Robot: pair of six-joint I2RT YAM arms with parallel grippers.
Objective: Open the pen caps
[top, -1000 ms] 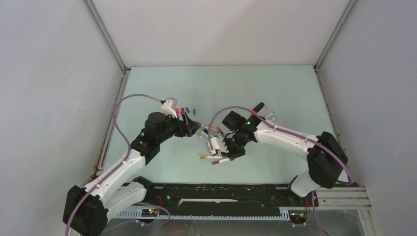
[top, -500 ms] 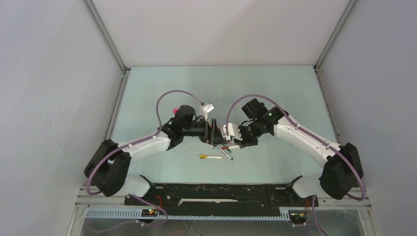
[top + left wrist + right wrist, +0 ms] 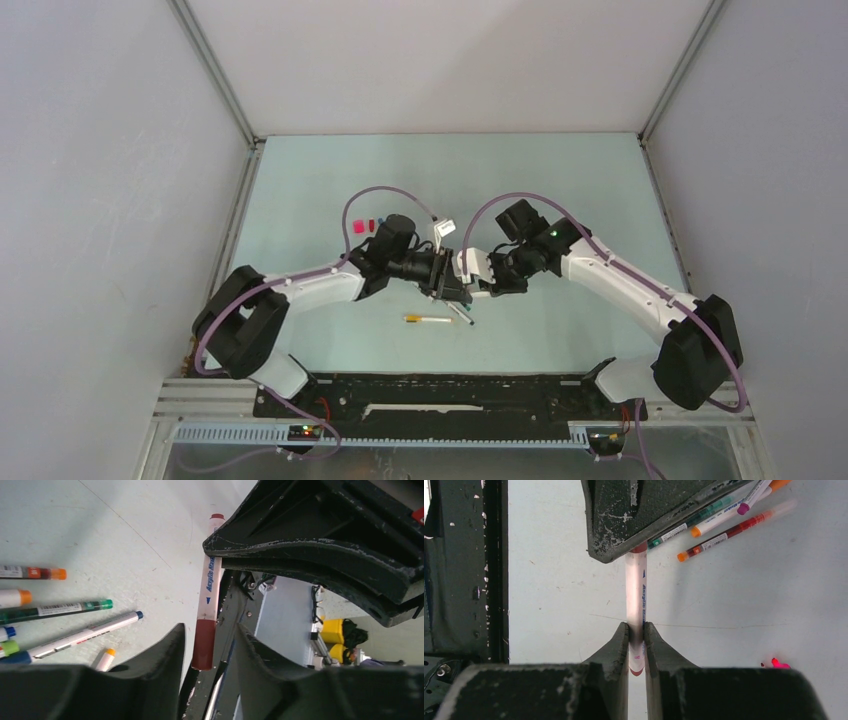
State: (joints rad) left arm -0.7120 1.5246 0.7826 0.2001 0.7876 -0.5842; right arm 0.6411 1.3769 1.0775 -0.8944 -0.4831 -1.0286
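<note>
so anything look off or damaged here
Only wear: the left claw and right claw have chipped, white-scuffed finger edges. The pen between them looks straight and intact; the loose pens lie scattered.

The left gripper [image 3: 446, 283] and right gripper [image 3: 480, 276] meet nose to nose at mid-table, bridged by one pen [image 3: 207, 587], barring passage between them. Loose pens [image 3: 428, 319] lie just nearside; the far half of the table [image 3: 450, 170] gives room.

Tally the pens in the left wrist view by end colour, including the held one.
Orange-ended pens: 3
Green-ended pens: 2
Blue-ended pens: 2
Red-capped pen in the right gripper: 1
Total: 8
Several are cut off at the left edge.
</note>
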